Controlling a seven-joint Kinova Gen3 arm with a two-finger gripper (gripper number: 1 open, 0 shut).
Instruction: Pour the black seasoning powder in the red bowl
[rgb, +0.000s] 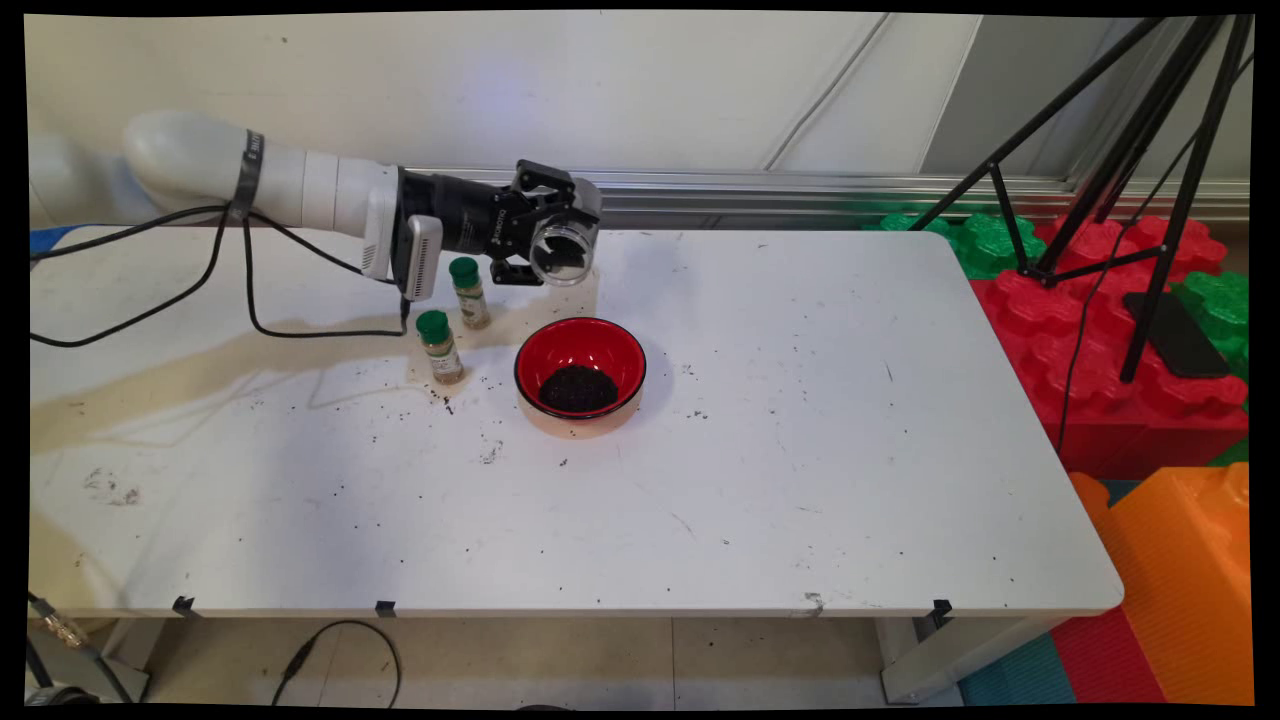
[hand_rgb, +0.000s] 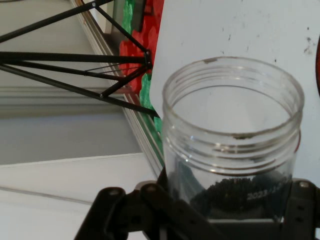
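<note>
Gripping clear jar (rgb: 562, 250) sideways, gripper (rgb: 545, 245) is held above table (rgb: 800, 450), fingers clenched on jar's body. Jar's open threaded mouth (hand_rgb: 232, 100) is turned toward table's front edge; dark granules seen low inside. Red bowl (rgb: 580, 368) with black heap is placed on table just below and in front of jar. Two green-capped spice bottles (rgb: 455, 320) are stood upright left of bowl, under wrist. Dark crumbs scattered around bowl. Black tripod (rgb: 1120, 150) and coloured foam blocks (rgb: 1110, 330) are seen beyond right end.
</note>
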